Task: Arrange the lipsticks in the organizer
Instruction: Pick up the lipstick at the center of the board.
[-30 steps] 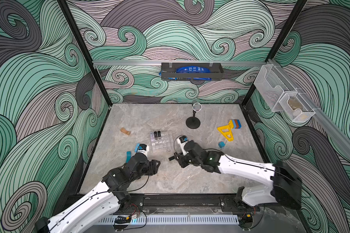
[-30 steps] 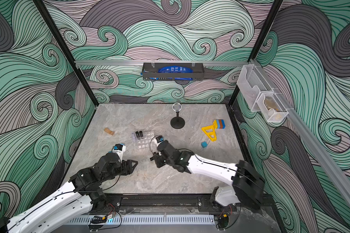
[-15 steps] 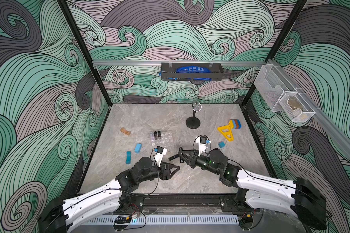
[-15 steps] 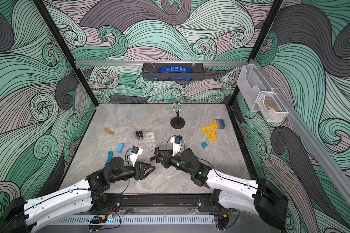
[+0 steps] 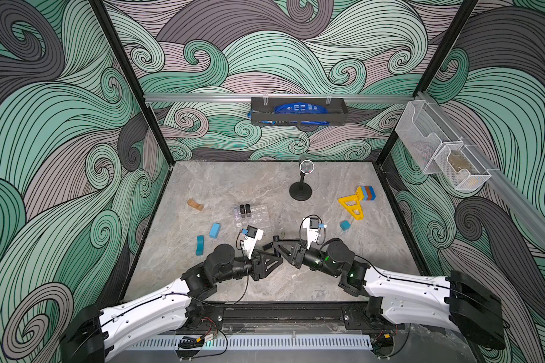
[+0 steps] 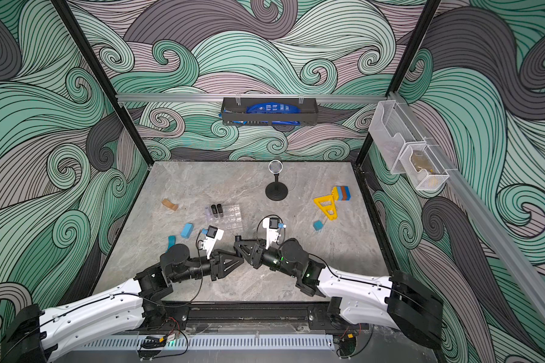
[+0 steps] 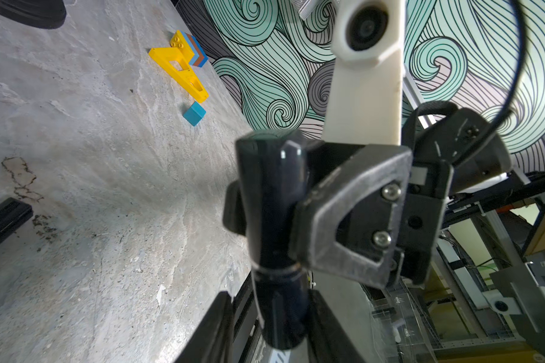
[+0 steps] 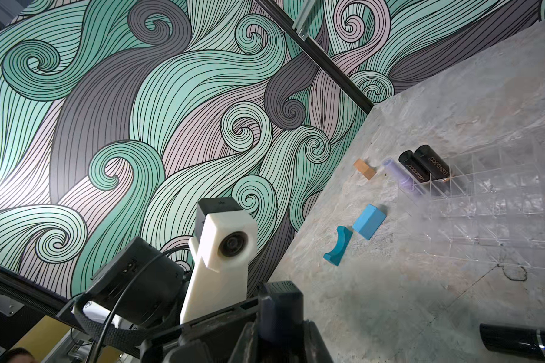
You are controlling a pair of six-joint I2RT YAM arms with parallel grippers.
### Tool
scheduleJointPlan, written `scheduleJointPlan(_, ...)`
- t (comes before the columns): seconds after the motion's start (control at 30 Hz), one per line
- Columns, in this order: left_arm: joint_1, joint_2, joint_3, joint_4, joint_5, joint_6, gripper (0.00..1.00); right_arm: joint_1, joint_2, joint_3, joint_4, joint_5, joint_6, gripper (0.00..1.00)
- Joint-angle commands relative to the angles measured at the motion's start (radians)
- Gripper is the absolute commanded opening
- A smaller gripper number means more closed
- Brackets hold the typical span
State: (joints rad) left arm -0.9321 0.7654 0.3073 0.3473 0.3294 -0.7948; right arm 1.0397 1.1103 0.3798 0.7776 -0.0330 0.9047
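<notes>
Both arms have shifted over the last second: the left gripper (image 5: 277,257) has swung in from its own side and narrowed, and the right gripper (image 5: 276,246) has lifted and turned, so the two now meet tip to tip. The right gripper is clamped tight on a black held lipstick (image 7: 265,176), gripping it on one side of its silver band. In the left wrist view, the tube's other end sits between the left gripper's fingers (image 7: 216,327); they flank it closely, but I cannot tell whether they press on it. A loose lipstick (image 8: 523,342) lies on its side on the counter (image 5: 217,182), just beside the right gripper. Well beyond both grippers, on their far side, two standing lipsticks (image 5: 245,209) sit upright side by side in cells at the organizer's edge. They stand next to a pale lavender tube (image 8: 397,174) in a neighbouring cell.
</notes>
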Motion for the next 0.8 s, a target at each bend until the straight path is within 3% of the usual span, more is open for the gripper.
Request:
scheduleJointPlan(0.0, -0.004, -0.001, 0.034, 0.037, 0.001, 0.014, 0.36, 0.009, 0.005, -0.006, 0.076, -0.012, 0.015, 0.11)
scheduleJointPlan(0.27, -0.004, 0.005, 0.039, 0.034, -0.037, 0.016, 0.31, 0.016, 0.024, -0.020, 0.106, -0.007, 0.021, 0.11)
scheduleJointPlan(0.5, -0.004, -0.006, 0.034, 0.010, -0.062, 0.019, 0.18, 0.016, 0.050, -0.016, 0.128, -0.005, 0.007, 0.14)
scheduleJointPlan(0.6, -0.004, -0.016, 0.023, -0.003, -0.077, 0.038, 0.15, 0.016, 0.056, -0.016, 0.133, 0.005, 0.005, 0.20)
scheduleJointPlan(0.77, -0.004, -0.027, 0.029, -0.077, -0.104, 0.126, 0.12, 0.016, 0.038, -0.010, 0.085, 0.064, 0.015, 0.38)
